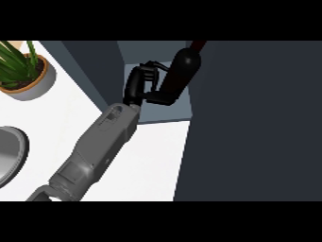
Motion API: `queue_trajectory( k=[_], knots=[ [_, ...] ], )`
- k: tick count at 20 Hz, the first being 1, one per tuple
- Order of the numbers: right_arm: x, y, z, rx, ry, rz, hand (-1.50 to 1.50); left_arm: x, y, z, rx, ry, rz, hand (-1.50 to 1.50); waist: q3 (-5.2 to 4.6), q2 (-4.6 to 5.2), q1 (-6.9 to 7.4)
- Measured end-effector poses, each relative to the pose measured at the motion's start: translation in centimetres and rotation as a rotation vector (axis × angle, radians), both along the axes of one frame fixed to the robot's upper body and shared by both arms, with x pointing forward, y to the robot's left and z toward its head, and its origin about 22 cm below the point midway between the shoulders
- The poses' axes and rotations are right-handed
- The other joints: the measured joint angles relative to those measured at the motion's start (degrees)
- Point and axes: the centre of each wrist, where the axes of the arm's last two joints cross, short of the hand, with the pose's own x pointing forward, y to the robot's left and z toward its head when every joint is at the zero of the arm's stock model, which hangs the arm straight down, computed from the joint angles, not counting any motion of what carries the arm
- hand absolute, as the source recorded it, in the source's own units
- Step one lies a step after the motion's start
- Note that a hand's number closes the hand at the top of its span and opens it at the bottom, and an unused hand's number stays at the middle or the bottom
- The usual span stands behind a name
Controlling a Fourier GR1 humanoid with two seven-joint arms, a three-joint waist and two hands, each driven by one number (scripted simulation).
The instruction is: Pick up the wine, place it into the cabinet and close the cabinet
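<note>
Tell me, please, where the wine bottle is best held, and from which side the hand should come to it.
Probably the wide body of the wine bottle, below the narrow neck. The bottle leans, its neck pointing up and to the right into the cabinet, so the open side is its left. The hand curls round the body from that side; whether it is the left or right hand cannot be told.

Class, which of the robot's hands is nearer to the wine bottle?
One hand shows, curled round the wine bottle inside the cabinet. Its side cannot be told from this view. The other hand is out of view.
</note>
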Motion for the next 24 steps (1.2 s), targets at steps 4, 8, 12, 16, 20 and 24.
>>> queue_trajectory(
  k=[4, 8, 12, 16, 20, 24],
  knots=[
    [0.0, 0.0, -0.1, 0.002, 0.000, 0.007, -1.50, 0.3, 0.6, -0.5, -0.021, 0.018, 0.041, 1.50, -0.02, 0.26, -0.52],
    [0.0, -0.2, -0.2, -0.005, -0.004, 0.015, -1.50, 0.8, 1.0, -0.7, -0.042, 0.038, 0.071, 1.50, -0.01, 0.47, -0.87],
    [-0.2, -0.2, -0.5, 0.003, -0.001, 0.019, -1.50, 1.6, 1.3, 0.0, -0.045, 0.047, 0.093, 1.50, 0.00, 0.64, -1.12],
    [-0.2, -0.3, -0.5, 0.003, -0.007, 0.024, -1.50, 2.2, 2.0, 0.6, -0.027, 0.032, 0.128, 1.50, -0.02, 0.87, -1.58],
    [-0.3, -0.4, -0.7, 0.003, -0.013, 0.036, -1.50, 2.6, 2.6, 0.8, 0.016, 0.012, 0.157, -1.50, 0.00, 1.05, -1.96],
    [-0.3, -0.3, -0.7, 0.004, -0.020, 0.050, -1.50, 2.8, 3.2, 0.8, 0.068, -0.021, 0.189, -1.50, -0.03, 1.33, -2.37]
  ],
)
